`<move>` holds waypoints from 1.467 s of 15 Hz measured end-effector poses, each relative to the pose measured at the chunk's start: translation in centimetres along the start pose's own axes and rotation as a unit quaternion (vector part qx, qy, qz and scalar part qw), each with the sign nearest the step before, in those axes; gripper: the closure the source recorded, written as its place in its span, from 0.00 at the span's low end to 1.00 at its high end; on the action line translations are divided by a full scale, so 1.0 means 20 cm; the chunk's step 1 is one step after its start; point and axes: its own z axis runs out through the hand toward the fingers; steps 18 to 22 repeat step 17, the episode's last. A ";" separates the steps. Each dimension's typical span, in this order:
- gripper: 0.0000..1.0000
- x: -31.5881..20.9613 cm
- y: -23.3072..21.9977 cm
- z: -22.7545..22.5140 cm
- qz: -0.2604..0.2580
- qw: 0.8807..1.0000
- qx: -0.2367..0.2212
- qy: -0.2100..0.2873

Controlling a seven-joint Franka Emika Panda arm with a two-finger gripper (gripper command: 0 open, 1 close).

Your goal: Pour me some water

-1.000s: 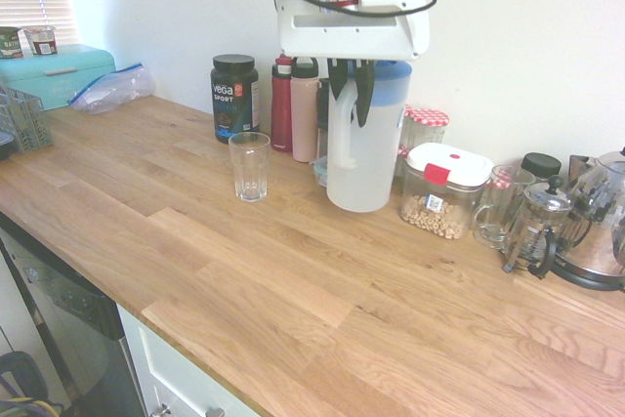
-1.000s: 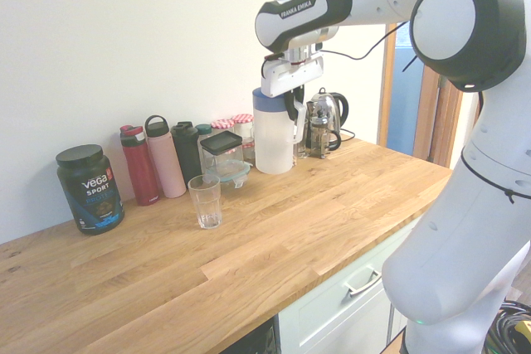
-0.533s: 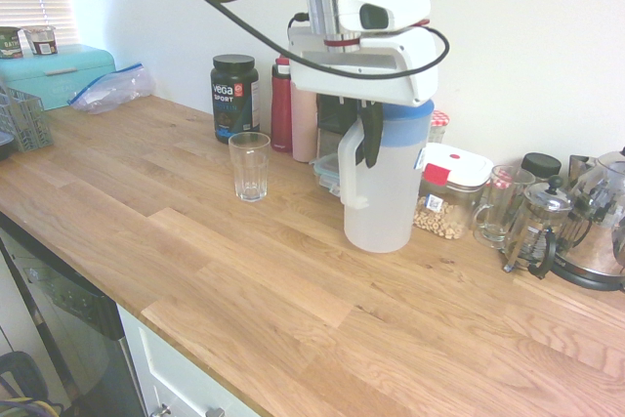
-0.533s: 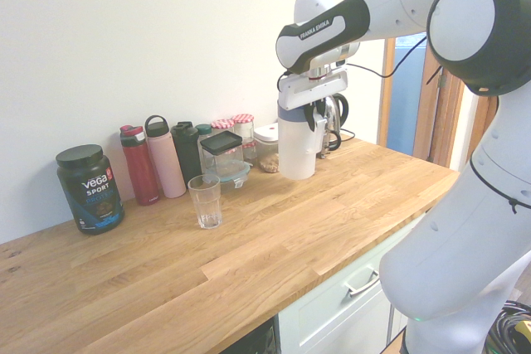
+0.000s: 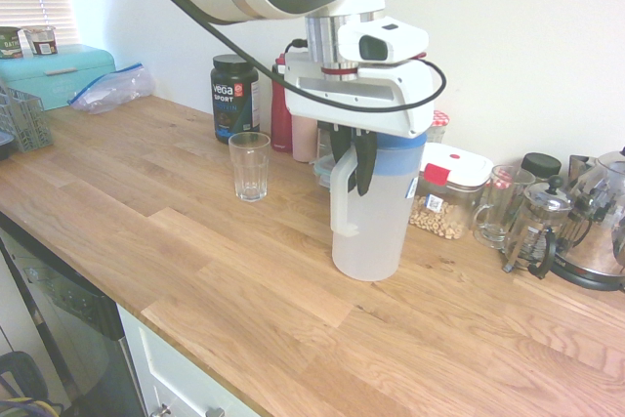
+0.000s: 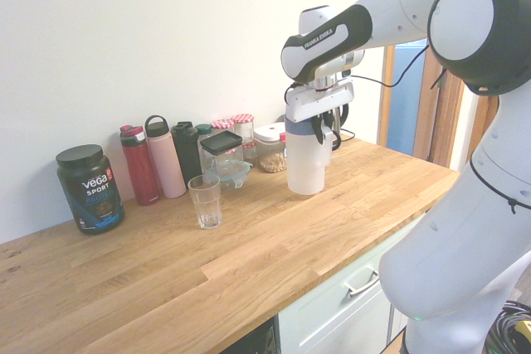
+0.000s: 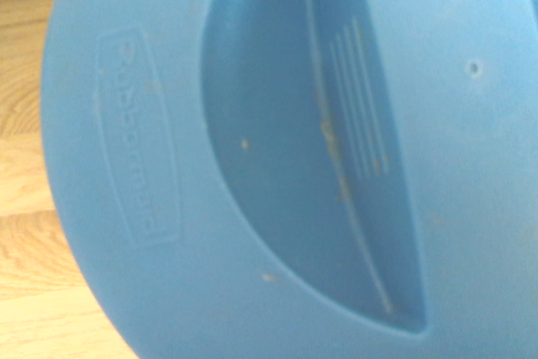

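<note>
Since a second earlier, we carried the jug (image 5: 371,212), handle clamped in our closed gripper (image 5: 352,158), lower, farther from the glass (image 5: 249,166).

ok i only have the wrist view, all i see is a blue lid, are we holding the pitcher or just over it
Observer: Holding it. The gripper is shut on the handle of the pitcher, fingers pointing down.
Operator: is it up in the air or on the counter
Observer: Upright and low over the wooden counter; I can't tell whether its base touches the wood.
Operator: where's the glass from there
Observer: The empty glass stands apart from the pitcher, further along the counter towards the row of bottles. In the second exterior view it is left of the pitcher.
Operator: lid on?
Observer: Yes, the blue lid sits closed on top.
</note>
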 end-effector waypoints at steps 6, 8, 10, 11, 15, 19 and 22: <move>0.00 -0.02 0.03 0.06 -0.001 1.000 0.005 0.012; 0.00 -0.02 0.04 0.06 0.000 1.000 0.007 0.013; 0.00 -0.02 0.05 0.07 0.002 1.000 0.006 0.013; 0.00 -0.02 0.06 0.07 0.004 1.000 0.006 0.013; 0.00 -0.03 0.11 0.00 0.017 1.000 0.010 0.005; 0.00 -0.15 0.15 -0.13 0.005 0.999 0.022 -0.039; 0.00 -0.15 0.15 -0.13 0.005 0.999 0.022 -0.039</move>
